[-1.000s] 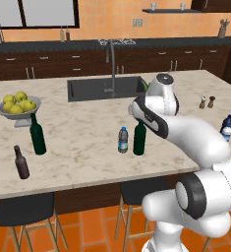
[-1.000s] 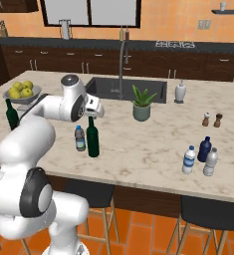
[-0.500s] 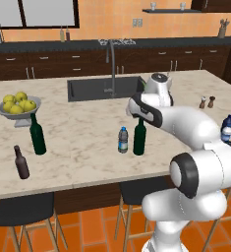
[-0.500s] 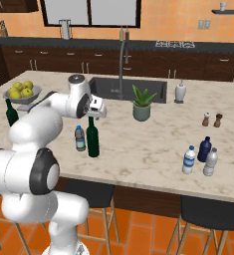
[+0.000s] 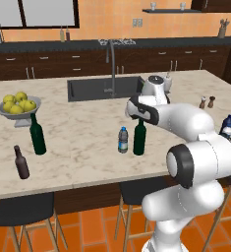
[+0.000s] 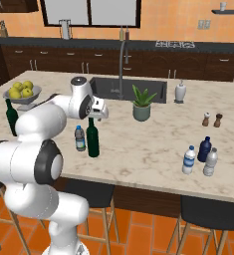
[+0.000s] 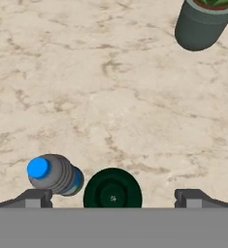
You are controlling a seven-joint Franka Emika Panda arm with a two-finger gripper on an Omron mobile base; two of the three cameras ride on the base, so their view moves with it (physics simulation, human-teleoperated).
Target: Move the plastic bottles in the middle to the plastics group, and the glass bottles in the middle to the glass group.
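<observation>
mid-island, on the marble surface: the end effector (image 7: 113, 197) hangs directly above the green wine bottle (image 6: 92, 141), jaws spread wide, gripping nothing. a blue-capped water bottle (image 6: 79, 138) stands just beside it; blue label visible, no text readable. hand view looks straight down on both bottle tops, w/ a grey plant pot (image 7: 199, 26) at its upper right. right base view adds the plastics group (image 6: 204, 149) at the surface's right end, w/ another water bottle (image 6: 188, 160) beside it. left base view adds the glass group (image 5: 37, 135) at the left end, by the fruit bowl (image 5: 18, 108).
</observation>
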